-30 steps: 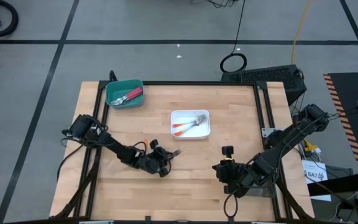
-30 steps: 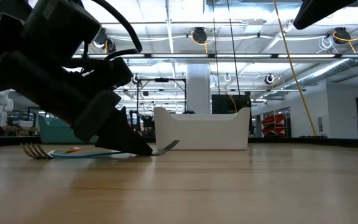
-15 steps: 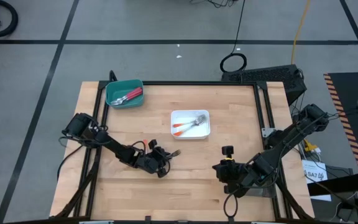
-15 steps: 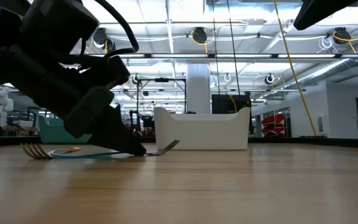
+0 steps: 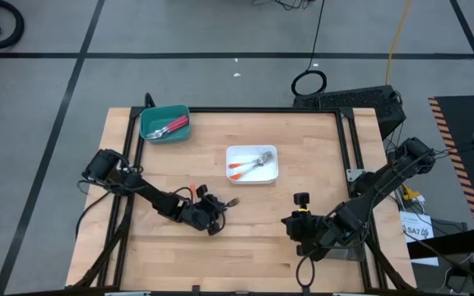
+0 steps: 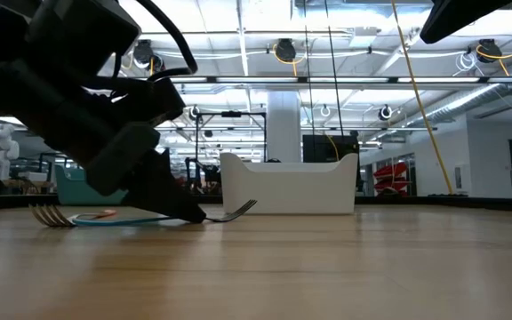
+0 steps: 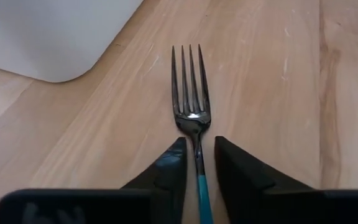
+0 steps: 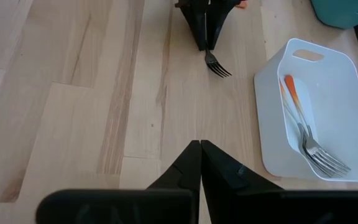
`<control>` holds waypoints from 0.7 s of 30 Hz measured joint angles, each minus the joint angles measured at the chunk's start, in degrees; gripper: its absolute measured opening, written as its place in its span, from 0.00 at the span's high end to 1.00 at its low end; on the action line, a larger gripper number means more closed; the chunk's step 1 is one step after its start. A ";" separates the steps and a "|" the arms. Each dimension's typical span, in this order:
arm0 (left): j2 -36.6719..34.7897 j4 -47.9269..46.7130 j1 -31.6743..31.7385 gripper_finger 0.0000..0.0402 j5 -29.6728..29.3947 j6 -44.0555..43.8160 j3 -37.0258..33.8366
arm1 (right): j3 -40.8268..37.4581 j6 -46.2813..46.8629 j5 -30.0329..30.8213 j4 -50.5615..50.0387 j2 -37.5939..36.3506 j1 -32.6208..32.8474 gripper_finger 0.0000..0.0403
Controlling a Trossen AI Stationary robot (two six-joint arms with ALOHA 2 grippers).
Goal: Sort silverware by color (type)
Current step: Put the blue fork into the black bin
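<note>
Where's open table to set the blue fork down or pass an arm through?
Bare wood lies between the teal tray and white tray, and right of the white tray to the table edge. Crowded: the front, where the left gripper straddles the blue fork and the right gripper waits.

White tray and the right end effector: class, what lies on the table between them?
Nothing: in the right wrist view only bare table lies between the shut right end effector and the white tray. The teal-handled fork lies off to the side.

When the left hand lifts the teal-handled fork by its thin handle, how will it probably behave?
The fork probably stays stiff, since its head looks like metal. Held by the slim handle between the left hand's fingers, it may pivot head-down or slip.
</note>
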 joint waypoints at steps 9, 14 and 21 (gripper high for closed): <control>0.04 0.02 0.33 0.97 0.30 0.70 -0.11 | 0.00 0.00 0.00 0.01 0.00 0.00 0.98; 0.09 1.08 0.28 0.96 0.07 1.69 -0.20 | 0.00 0.00 0.00 -0.01 0.00 0.00 0.98; 0.14 4.12 -0.02 0.96 -0.25 4.35 -0.21 | 0.00 -0.11 0.00 -0.01 0.00 0.00 0.98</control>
